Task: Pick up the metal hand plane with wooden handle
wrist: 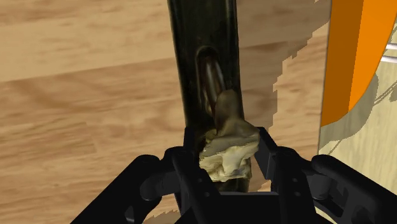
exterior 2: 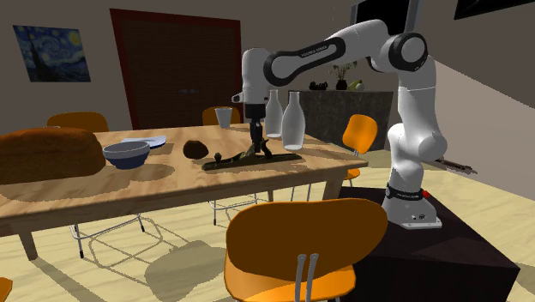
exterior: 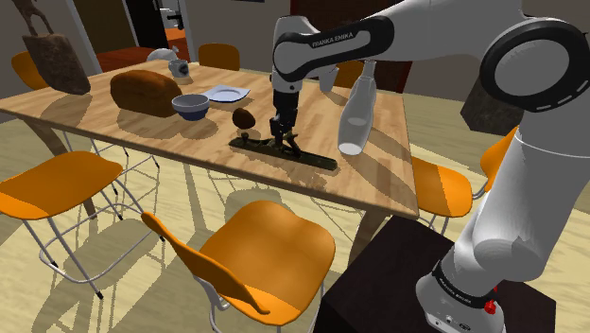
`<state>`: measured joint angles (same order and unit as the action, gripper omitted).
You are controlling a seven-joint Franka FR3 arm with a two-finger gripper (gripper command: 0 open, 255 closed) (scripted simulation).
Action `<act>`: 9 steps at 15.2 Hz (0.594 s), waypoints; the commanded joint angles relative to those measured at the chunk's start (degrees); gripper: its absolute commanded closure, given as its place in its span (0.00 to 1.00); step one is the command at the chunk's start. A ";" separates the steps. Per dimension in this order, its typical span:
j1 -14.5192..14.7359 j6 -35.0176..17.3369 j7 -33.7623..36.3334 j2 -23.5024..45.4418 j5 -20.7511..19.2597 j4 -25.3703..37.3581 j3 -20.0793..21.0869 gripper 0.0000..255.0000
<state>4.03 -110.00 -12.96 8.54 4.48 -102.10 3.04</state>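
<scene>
Gripper (wrist: 227,143) clamped on the pale handle (wrist: 224,111) | hand plane (exterior: 307,157) lies flat on the table (exterior: 388,194), beside the bottle (exterior: 355,113) | grasp looks made, 1 step left: the lift, not yet done.

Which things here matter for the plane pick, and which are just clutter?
Job in hand:
- hand plane, lying on the table
- gripper, clasping the plane's pale handle

Just lying about:
- blue bowl
- bread loaf
- white plate
- clear bottle
- small brown lump
- orange chair
</scene>
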 commanded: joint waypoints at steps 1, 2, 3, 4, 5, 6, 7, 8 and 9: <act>-0.01 -0.02 0.00 0.03 -0.01 -0.02 -0.01 1.00; 0.01 -0.12 0.04 0.06 -0.01 -0.09 0.01 1.00; 0.01 0.61 0.09 -0.09 -0.02 0.50 0.00 1.00; 0.00 1.35 0.14 -0.22 -0.04 1.09 0.00 1.00; 0.00 2.08 0.19 -0.32 -0.05 1.73 0.00 1.00; -0.01 2.82 0.24 -0.43 -0.06 2.37 -0.01 1.00; -0.01 3.57 0.29 -0.52 -0.07 3.02 -0.01 1.00; -0.02 4.31 0.34 -0.59 -0.08 3.69 -0.01 1.00; -0.02 5.06 0.39 -0.66 -0.10 4.38 -0.01 1.00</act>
<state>4.02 -105.72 -12.61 8.07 4.38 -98.32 3.03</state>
